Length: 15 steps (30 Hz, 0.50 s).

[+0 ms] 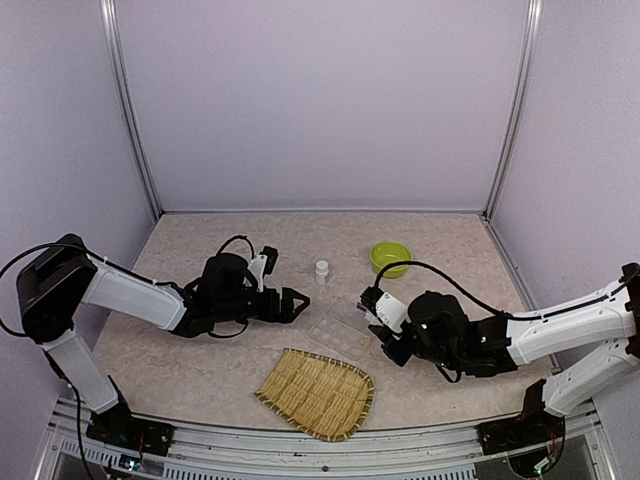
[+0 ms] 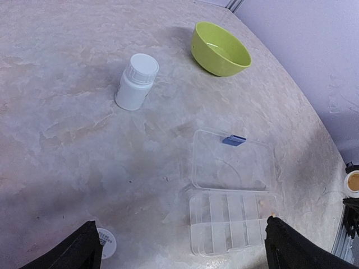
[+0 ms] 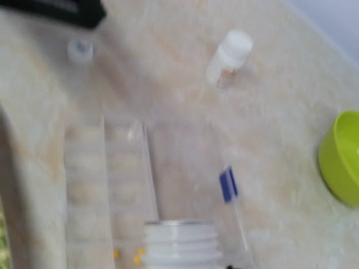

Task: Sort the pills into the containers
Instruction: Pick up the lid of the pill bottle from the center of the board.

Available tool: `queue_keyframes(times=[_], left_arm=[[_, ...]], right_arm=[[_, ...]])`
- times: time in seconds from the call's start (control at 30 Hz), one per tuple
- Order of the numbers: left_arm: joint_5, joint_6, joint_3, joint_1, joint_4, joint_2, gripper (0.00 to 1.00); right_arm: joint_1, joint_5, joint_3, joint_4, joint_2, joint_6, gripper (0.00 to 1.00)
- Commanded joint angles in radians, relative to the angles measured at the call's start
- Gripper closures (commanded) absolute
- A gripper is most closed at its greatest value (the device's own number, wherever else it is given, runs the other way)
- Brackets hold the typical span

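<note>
Pills (image 3: 137,259), a couple of yellow ones, blurry on my right wrist feed, sit in an end compartment of the clear organiser box (image 1: 338,337). It lies lid-open on the table (image 1: 200,370) between both arms, just behind the bamboo tray (image 1: 317,392). My right gripper (image 1: 378,306) is clamped on an uncapped white pill bottle (image 3: 179,244), neck pointing toward the box. Left gripper (image 1: 295,304) hangs released, jaws wide, near a loose cap (image 2: 105,241). Capped bottle (image 1: 321,270) and green bowl (image 1: 390,257) stand beyond.

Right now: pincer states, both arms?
Left pincer: open, empty.
Right pincer: closed on the uncapped white bottle.
</note>
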<state>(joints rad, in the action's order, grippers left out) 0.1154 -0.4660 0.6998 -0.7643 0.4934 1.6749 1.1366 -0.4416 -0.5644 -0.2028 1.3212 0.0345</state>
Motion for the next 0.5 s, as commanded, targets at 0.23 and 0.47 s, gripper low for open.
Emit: queue_keyframes(times=[0.23,0.47], left_arm=[[-0.005,0.004,-0.006,0.005,0.017,-0.022,0.01],[-0.011,0.007,-0.006,0.005,0.013,-0.027,0.01]], right_arm=[[-0.009,0.072,0.198,-0.56,-0.254,0.057,0.72],[-0.024,0.179,0.295,-0.874,-0.492,0.148,0.76]])
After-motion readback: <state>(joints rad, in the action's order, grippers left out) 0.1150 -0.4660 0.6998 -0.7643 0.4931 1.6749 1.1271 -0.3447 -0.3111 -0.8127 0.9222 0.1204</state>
